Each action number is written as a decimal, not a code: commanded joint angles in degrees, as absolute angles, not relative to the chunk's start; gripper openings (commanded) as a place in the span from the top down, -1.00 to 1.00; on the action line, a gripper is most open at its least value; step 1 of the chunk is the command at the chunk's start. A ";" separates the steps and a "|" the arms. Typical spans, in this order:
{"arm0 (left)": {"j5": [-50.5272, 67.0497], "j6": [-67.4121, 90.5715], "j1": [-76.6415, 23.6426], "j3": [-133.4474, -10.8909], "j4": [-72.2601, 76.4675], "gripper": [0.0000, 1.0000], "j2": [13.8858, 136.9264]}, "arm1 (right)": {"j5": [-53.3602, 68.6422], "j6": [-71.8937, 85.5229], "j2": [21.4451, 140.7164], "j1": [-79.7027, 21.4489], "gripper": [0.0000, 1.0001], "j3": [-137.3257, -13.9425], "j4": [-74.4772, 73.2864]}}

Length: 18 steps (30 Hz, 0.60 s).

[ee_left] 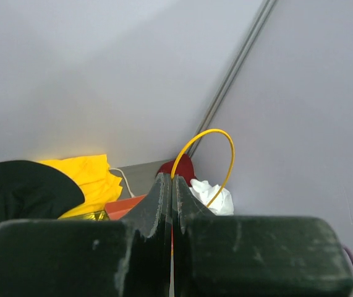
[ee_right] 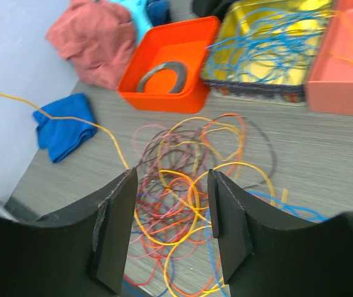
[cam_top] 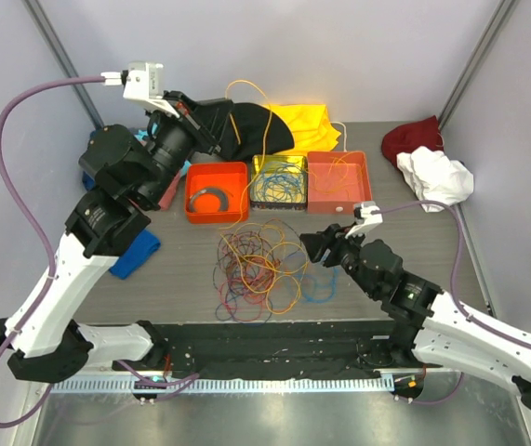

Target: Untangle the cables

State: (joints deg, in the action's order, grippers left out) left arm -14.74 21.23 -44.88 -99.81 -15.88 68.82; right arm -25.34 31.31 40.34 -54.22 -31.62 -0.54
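Many cables (cam_top: 256,265) heaped just ahead of right gripper (ee_right: 171,204), jaws wide, empty; left gripper (ee_left: 172,185), raised, pinches yellow cable (ee_left: 208,140).

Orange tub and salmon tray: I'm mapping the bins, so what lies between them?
A yellow tray holding blue cables, clearest in the top view.

The left arm (cam_top: 60,279) stood bent at the elbow, reaching toward the far left, with its wrist turned to the right. The left gripper (ee_left: 172,180) was clamped on a yellow cable (ee_left: 208,132), jaws pressed together. The right arm (cam_top: 451,321) lay low, stretched toward the centre. The right gripper (ee_right: 171,185) was angled down, its fingers (ee_right: 115,229) parted wide and holding nothing.
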 commanded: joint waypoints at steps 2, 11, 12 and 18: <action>-11.25 19.86 -45.00 -103.18 -14.85 0.99 70.05 | -14.25 28.92 49.71 -54.40 -0.18 -35.06 7.92; -10.46 20.74 -45.35 -105.99 -16.35 1.00 71.54 | -13.08 22.68 62.57 -61.60 -0.28 -39.64 12.83; -10.02 20.74 -45.44 -106.43 -16.78 1.00 72.07 | -13.88 22.15 62.84 -62.92 -0.29 -39.64 14.83; -9.84 20.92 -45.97 -107.75 -17.58 0.99 72.86 | -17.14 20.22 64.51 -64.25 -0.34 -38.50 24.95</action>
